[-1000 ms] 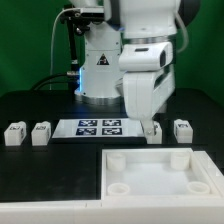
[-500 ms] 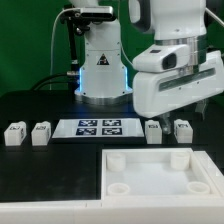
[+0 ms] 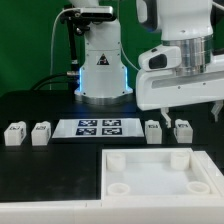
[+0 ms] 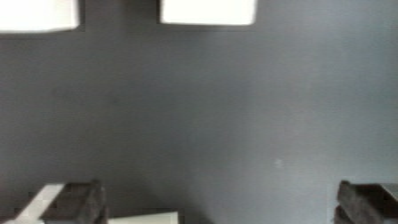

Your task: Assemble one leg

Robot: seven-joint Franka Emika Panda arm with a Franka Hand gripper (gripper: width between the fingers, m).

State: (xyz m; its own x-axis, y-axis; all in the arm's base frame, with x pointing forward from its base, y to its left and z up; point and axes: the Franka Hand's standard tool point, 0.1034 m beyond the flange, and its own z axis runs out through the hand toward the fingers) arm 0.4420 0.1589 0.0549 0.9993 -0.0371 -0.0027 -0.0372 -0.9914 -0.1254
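No leg is in hand, so I judge this the reach-and-pick step, with nothing fitted so far. The tool (image 4: 221,203) hangs released over the black tabletop (image 4: 214,120); its fingers (image 4: 68,202) stand wide apart with only bare surface between them. In the exterior view the arm (image 3: 180,75) is held high toward the exterior view's right.

Four legs stand in a row, all apart from the tool. The outer left leg (image 3: 14,133) and inner left leg (image 3: 41,132) are on one side of the marker board (image 3: 100,127). The inner right leg (image 3: 153,131) and outer right leg (image 3: 183,129) are on the other, just beyond the far edge of the panel (image 3: 155,172), whose visible sockets are empty.

The wrist view catches two white blocks (image 4: 208,10) at one edge, probably legs, though too cropped to be sure.

Next, the tool needs centring over one leg, lowering so a finger passes each side, then closing squarely; which leg it will take I cannot tell
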